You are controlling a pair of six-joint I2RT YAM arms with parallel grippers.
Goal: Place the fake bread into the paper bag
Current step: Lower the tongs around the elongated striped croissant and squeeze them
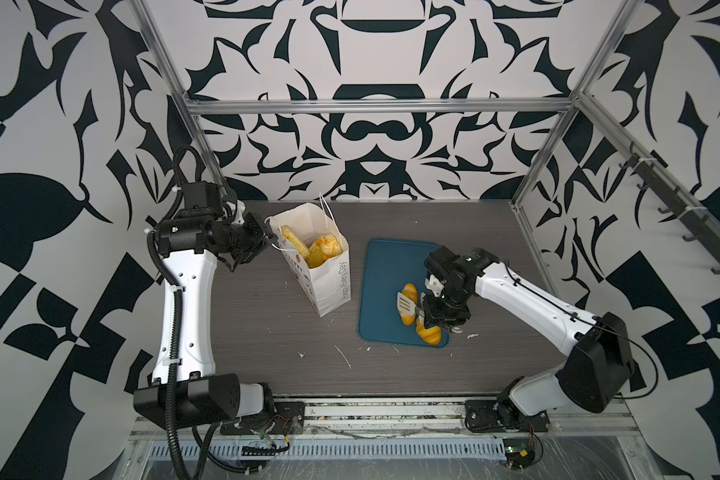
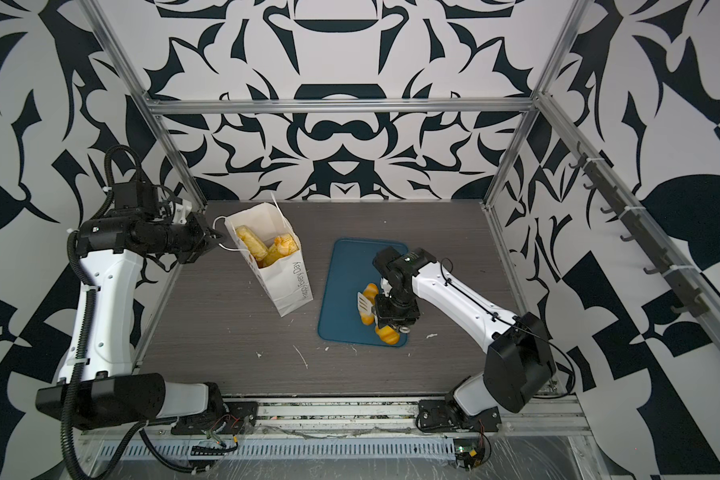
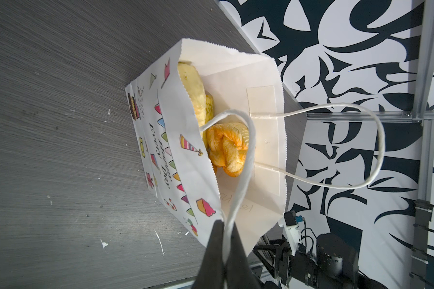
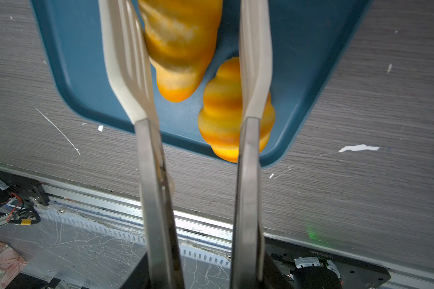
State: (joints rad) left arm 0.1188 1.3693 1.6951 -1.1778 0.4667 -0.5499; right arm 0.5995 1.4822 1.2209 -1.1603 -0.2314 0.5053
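The blue tray [image 1: 385,266] lies flat on the grey bench [image 1: 267,332], nearest the front rail. Above it, the right end effector [image 1: 427,309] grips a pair of tongs [image 4: 247,175], whose 2 white blades stand spread, not pressed together. The first croissant [image 4: 181,50] lies between the blades, with 1 blade close against its side. The other blade crosses over the second croissant [image 4: 223,120], which sits at the tray's near corner, just beside the first. Both croissants are on the tray.

Farther back and to the left, close beside the tray, the paper bag [image 1: 329,286] stands upright with its mouth open. Inside it a long loaf [image 3: 193,90] leans against the printed wall, and a knotted pastry [image 3: 228,147] rests beside it. The left end effector [image 3: 227,225] is pressed together on 1 cord handle [image 3: 241,186], pinching it just outside the bag's rim. The second handle [image 3: 376,140] loops free on the bag's far side.
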